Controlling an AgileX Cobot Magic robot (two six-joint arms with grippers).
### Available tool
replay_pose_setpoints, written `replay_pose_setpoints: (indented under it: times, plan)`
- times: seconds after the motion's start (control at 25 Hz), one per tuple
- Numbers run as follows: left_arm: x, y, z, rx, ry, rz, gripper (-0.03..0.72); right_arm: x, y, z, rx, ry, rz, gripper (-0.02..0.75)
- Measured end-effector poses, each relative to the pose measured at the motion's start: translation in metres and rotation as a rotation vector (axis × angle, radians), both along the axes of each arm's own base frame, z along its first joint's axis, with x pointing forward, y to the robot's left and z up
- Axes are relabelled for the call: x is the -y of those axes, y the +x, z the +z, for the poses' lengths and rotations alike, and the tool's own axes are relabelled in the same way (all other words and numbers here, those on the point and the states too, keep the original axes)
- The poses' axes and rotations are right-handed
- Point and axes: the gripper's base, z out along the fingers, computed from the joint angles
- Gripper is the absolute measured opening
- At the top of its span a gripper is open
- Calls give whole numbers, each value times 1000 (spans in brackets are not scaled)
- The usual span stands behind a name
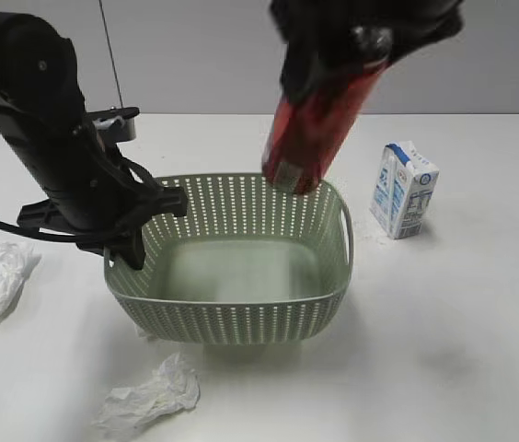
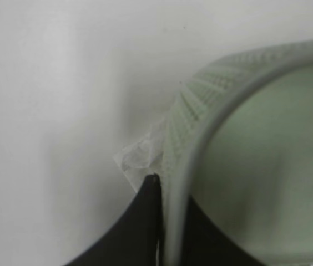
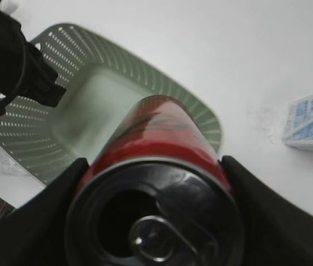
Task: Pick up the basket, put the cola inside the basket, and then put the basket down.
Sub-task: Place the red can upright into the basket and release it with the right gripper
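Cola over the basket, ready to lower

My left hand (image 1: 140,230) is clamped on the basket (image 1: 241,318) rim, holding it just above the table (image 1: 480,350); my right hand (image 1: 351,46) grips the cola (image 1: 319,124), tilted above the far rim. I should steady the basket, clear that rim, then lower before releasing. The milk carton (image 1: 405,189) stands beside it; crumpled tissues (image 1: 149,394) lie near, none blocking.

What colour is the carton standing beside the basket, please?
White with blue print; the carton shows best in the exterior view.
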Motion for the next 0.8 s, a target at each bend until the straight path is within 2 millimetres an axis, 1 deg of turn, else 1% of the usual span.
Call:
replay_pose_setpoints:
  times: [0.08,0.16,0.28,0.36,0.44,0.52,0.64,0.68,0.76,0.8]
  plan:
    - [0,0,0,0,0,0,-1,-16,5,-21,-44,-42,23,502]
    - [0,0,0,1,1,-1,-1,-27,12,-44,-95,-78,30,502]
    - [0,0,0,2,4,-3,-1,-37,22,-73,-149,-130,32,502]
    - [0,0,0,3,5,-3,-1,-41,26,-86,-168,-159,52,502]
    - [0,0,0,3,5,-3,-1,-44,28,-96,-182,-173,60,502]
    - [0,0,0,4,5,-4,-1,-46,30,-101,-191,-177,62,502]
    - [-1,1,0,9,9,-7,-1,-49,29,-104,-210,-165,83,502]
    - [-1,1,0,11,11,-8,-1,-50,28,-103,-217,-154,95,515]
    - [-1,1,0,13,14,-11,-1,-51,27,-103,-225,-140,112,600]
    - [-2,1,0,16,20,-15,-1,-52,26,-103,-228,-134,115,629]
